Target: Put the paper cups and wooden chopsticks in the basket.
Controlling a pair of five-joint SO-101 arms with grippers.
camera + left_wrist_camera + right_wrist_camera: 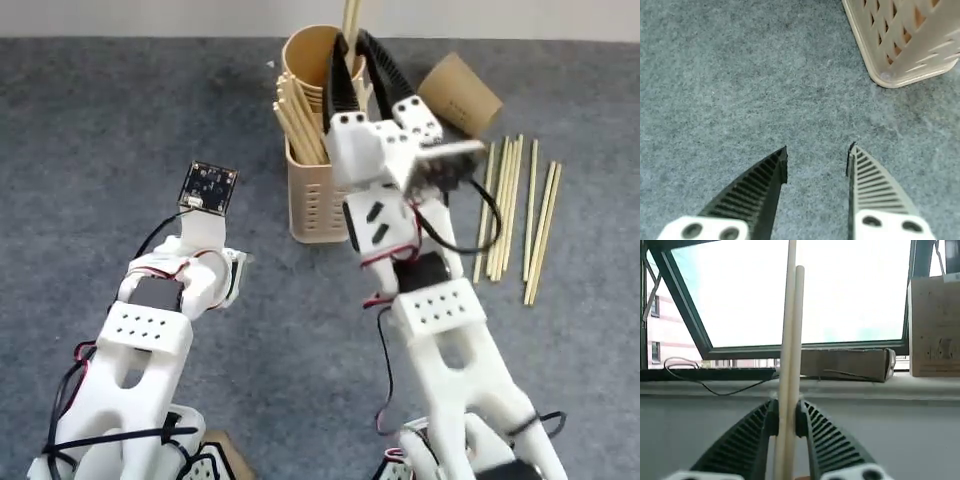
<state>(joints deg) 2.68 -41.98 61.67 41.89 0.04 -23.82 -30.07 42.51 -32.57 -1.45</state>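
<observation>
**High view.** The basket (312, 205), a tall beige plastic tub with slotted walls, stands on the grey carpet (100, 120). It holds stacked paper cups (308, 55) and a sheaf of pale wooden sticks (298, 118) leaning against its left wall. The right gripper (352, 45) hangs over the basket's rim, its black ribbed fingers closed on the held chopsticks (351, 18), which stand upright. To its right a brown paper cup (460, 95) lies on its side near the basket. The loose chopsticks (512, 205) lie in parallel rows on the carpet, well apart from the basket. A narrow strip of carpet separates the left arm (150, 330) from the basket.

**Left wrist view.** We see the left gripper (817, 150) with its fingers spread, holding nothing, above the fibrous carpet (740, 75). One rounded corner of the basket (900, 45) lies beyond it.

**Right wrist view.** The right gripper (787, 410) clamps the held chopsticks (792, 340), two smooth round sticks side by side. Behind them are a window (850, 290) and a cardboard box (845, 365) on the sill; its print is too small to read.
</observation>
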